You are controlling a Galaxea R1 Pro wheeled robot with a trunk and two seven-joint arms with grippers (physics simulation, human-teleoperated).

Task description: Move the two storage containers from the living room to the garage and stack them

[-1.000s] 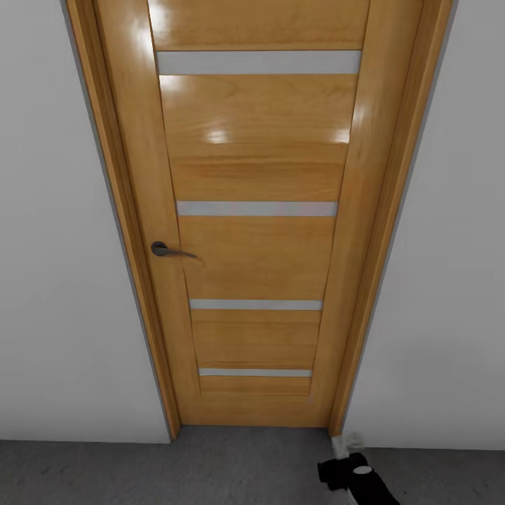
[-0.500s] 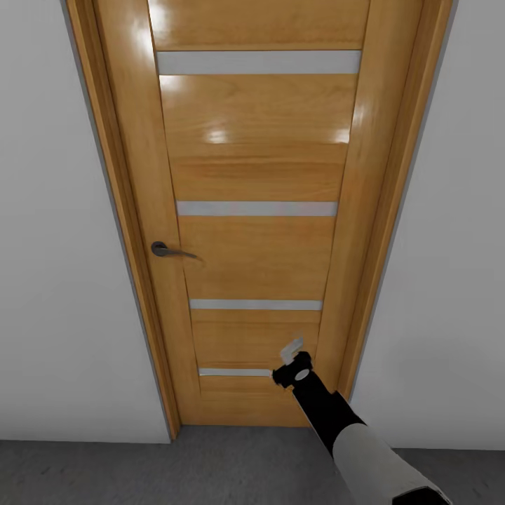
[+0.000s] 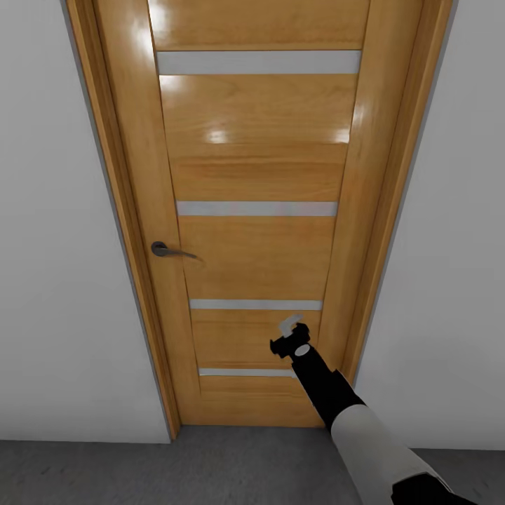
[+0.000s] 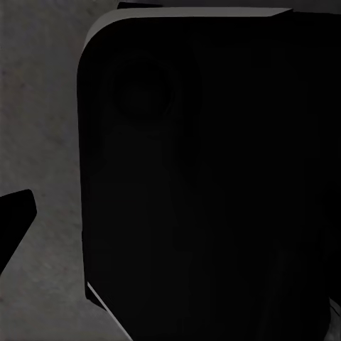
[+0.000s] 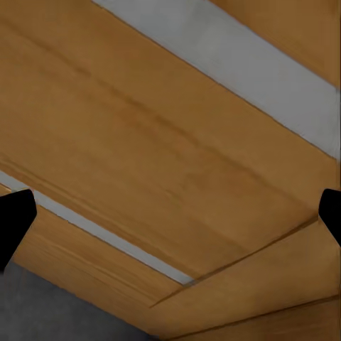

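We stand right in front of a shut wooden door (image 3: 256, 231) with pale stripes across it. It sits in a white-grey wall (image 3: 63, 280), and the floor (image 3: 210, 466) under us is dark grey and speckled, so this looks like the garage side of the house. We judge we are on the way between rooms, and the step in hand is getting this door open. Our right gripper (image 3: 290, 327) is lifted up near the low part of the door, close to the side away from the door handle (image 3: 168, 250). In the right wrist view its two dark fingertips (image 5: 14, 220) sit far apart at the edges with only door boards between them, so this hand is wide open and holds nothing. Our left wrist view is mostly dark, with a bit of grey floor beside a black shape, so we cannot tell if the left hand is open or shut. We cannot see the two orange-red boxes anywhere here, so we cannot say where they are. Next, we think the right hand must go across and up to the handle, press it down, and swing the door.
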